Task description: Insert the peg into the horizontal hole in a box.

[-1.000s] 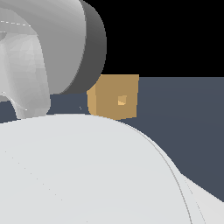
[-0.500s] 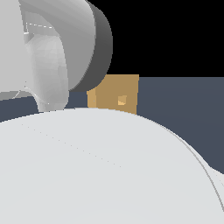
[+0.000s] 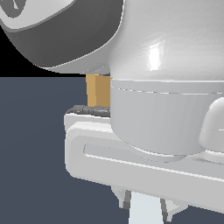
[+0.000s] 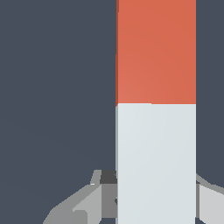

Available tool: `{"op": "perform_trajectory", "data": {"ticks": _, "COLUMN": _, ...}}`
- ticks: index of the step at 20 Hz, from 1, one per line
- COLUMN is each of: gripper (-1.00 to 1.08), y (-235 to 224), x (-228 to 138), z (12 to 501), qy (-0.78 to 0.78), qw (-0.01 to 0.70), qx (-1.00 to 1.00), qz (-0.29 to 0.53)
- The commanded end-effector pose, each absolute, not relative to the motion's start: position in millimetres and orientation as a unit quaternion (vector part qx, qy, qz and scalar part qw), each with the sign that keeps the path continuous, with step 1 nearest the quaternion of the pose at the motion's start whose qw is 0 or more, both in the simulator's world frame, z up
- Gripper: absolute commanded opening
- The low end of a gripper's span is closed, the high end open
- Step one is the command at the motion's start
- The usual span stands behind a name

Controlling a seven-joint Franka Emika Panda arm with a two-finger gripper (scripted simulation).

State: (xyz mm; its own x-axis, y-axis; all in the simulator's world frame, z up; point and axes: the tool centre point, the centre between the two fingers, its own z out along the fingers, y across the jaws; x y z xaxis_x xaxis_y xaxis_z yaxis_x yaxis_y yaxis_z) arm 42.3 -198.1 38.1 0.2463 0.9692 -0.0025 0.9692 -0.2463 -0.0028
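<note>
peg (image 4: pixel 155 109) fills the end effector (image 4: pixel 148 197) – floor around bare

Glossy white rounded arm casing (image 3: pixel 166 57) with a dark grey joint band (image 3: pixel 65 35); pale grey gripper (image 4: pixel 148 201).

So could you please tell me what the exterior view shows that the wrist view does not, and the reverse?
Only the exterior view shows a sliver of the plain tan cube-like box, mostly hidden behind the bulky white robot arm; its hole is hidden. Only the wrist view shows the long bar-shaped peg's orange-red end; the other end is pale grey-white. Both show the gripper and the dark grey floor.
</note>
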Motion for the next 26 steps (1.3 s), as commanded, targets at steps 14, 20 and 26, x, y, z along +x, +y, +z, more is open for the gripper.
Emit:
{"op": "perform_trajectory", "data": {"ticks": 14, "gripper": -1.00, "y": 1.8, "x": 109.2, "z": 83.2, "qy": -0.801, "qw": -0.001, "qx": -0.599, "qz": 0.000}}
{"op": "perform_trajectory", "data": {"ticks": 20, "gripper": -1.00, "y": 41.2, "x": 107.7, "z": 90.9, "qy": -0.829, "qw": 0.000, "qx": -0.559, "qz": 0.000}}
{"op": "perform_trajectory", "data": {"ticks": 26, "gripper": -1.00, "y": 43.8, "x": 106.5, "z": 89.7, "qy": -0.831, "qw": 0.001, "qx": -0.557, "qz": 0.001}}
